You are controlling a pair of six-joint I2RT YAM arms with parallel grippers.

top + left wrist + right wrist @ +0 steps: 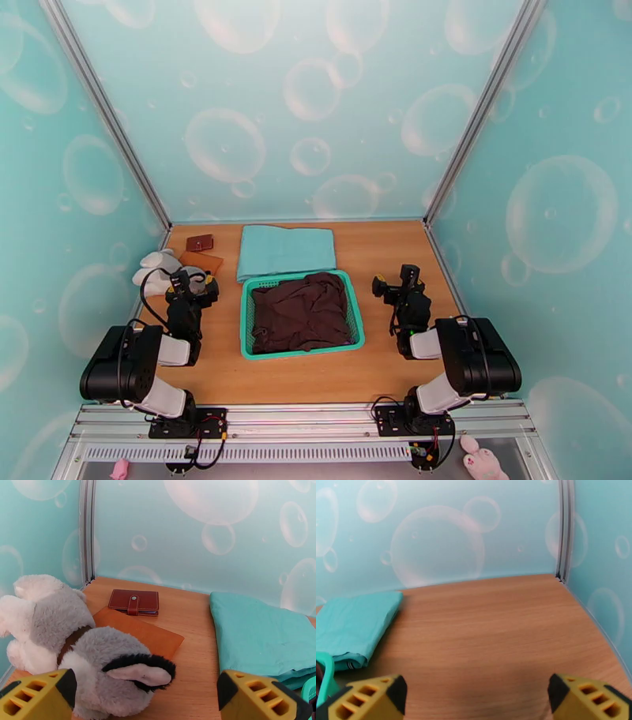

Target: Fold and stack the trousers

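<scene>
The trousers [302, 313] lie crumpled in a dark heap inside the teal basket [246, 320] at the middle of the table [395, 371], between the two arms and touched by neither. The left gripper [147, 688] hovers left of the basket, its yellow fingers [39, 696] spread wide and empty. A grey-and-white plush toy [79, 645] lies on the wood just ahead of them, and the trousers sit off to their right, apart from the fingertips. The right gripper [478, 691] hangs right of the basket, its fingers [580, 699] equally wide over bare wood, with the trousers off to their left. Beyond the basket's far edge lies a folded light teal cloth [286, 249]. A brown wallet [134, 602] and a flat tan sheet [146, 632] rest beside the plush toy near the far left corner.
</scene>
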